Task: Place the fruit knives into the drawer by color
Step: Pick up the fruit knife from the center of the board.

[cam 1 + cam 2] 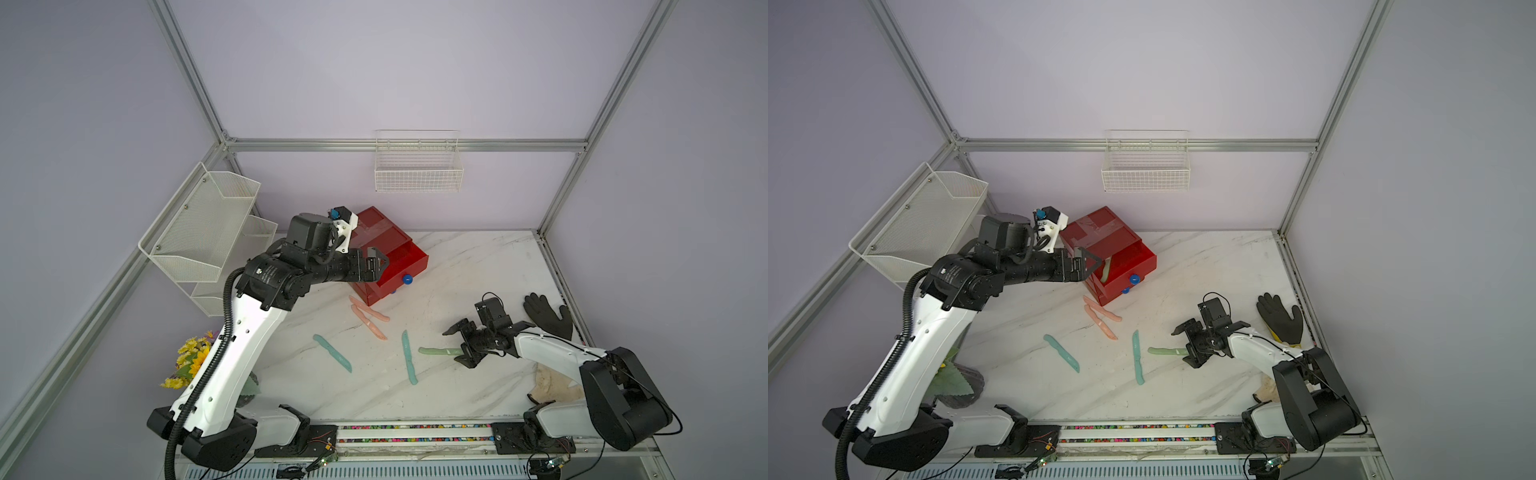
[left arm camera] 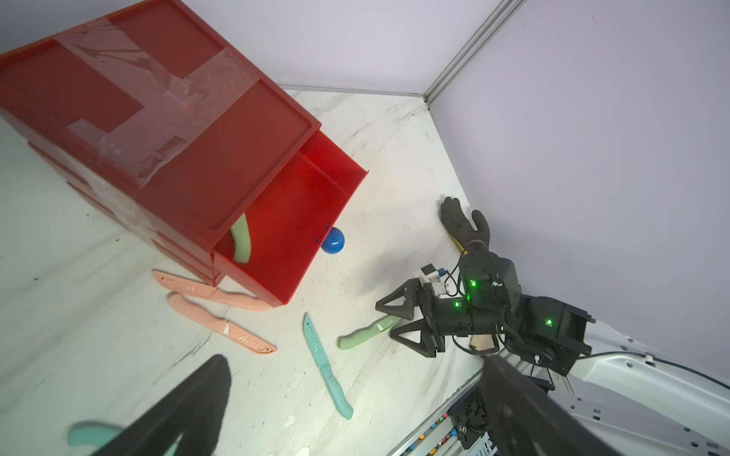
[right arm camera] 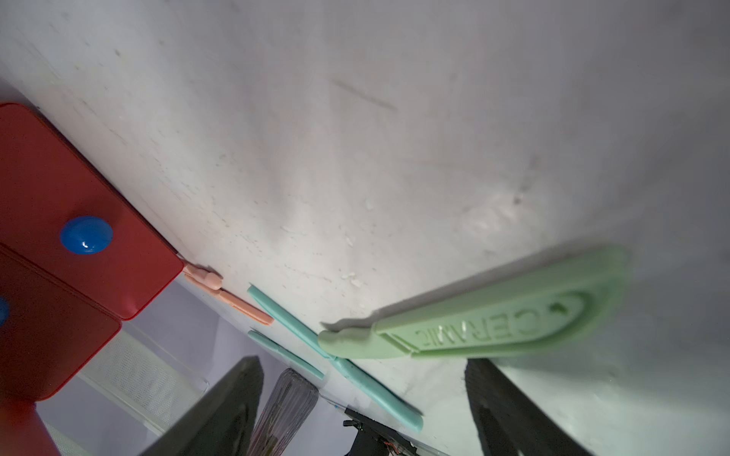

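— Right wrist view has the pale green knife (image 3: 493, 319) lying just ahead of the fingers. Why there?
— It lies flat at the near right of the marble table (image 1: 478, 270). Its blade end sits between the spread fingers of the right gripper (image 1: 457, 347), with nothing pinched yet. I judge a grasp is being lined up. That arm reaches in low from the near right, with the gripper close to the tabletop.
— Farther in?
— One teal knife (image 1: 408, 361) lies just left of it and a second teal knife (image 1: 332, 353) farther left. Beyond them, two salmon-pink knives (image 1: 370, 322) lie side by side at the foot of the red chest (image 1: 382, 232).
— And the top drawer (image 2: 300, 205)?
— Pulled out, with a matching green knife (image 2: 241, 241) inside, so its partner likely belongs there. The left gripper (image 1: 376, 262) hangs just left of the open drawer, its fingers wide apart and empty. That arm's elbow is raised and its forearm level.
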Motion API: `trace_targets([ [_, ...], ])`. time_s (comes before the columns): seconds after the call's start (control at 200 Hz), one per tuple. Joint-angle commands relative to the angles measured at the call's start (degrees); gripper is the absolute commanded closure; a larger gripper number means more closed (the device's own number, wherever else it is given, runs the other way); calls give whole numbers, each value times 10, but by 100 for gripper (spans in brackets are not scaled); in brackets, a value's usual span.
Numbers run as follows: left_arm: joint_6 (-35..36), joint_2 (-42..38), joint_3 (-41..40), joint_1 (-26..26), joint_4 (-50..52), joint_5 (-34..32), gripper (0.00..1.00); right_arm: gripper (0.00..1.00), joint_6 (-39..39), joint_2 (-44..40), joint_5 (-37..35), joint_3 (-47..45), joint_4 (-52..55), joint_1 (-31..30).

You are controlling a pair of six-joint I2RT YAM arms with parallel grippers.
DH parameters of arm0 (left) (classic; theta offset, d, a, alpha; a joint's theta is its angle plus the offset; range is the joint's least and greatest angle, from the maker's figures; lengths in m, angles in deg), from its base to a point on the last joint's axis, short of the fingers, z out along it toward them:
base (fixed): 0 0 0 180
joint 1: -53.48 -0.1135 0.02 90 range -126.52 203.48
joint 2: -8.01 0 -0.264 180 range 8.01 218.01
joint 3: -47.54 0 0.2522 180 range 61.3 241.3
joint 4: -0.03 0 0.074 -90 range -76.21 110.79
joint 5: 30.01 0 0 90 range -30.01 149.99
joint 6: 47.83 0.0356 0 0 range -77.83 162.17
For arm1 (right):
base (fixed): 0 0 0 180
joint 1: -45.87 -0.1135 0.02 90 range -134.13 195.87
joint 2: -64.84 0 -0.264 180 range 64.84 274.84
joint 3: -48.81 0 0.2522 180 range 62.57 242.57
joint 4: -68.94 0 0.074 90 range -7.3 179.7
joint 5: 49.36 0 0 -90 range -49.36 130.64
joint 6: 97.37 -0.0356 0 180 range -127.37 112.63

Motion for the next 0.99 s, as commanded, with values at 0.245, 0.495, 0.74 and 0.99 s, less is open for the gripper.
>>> trace_targets([
  [0.245,-43,-89,-186,-11,-48,-31,0,16,48,136,-20,44,-41,7],
  [0.495,-50,-66,-164,-11,-57,-34,0,24,164,209,-46,146,95,5],
  [0.74,-65,-92,-191,-11,-57,-31,0,26,336,178,-229,240,274,-44],
  [0.99,-79,-137,-249,-11,-57,-28,0,24,463,218,-352,336,346,-196],
])
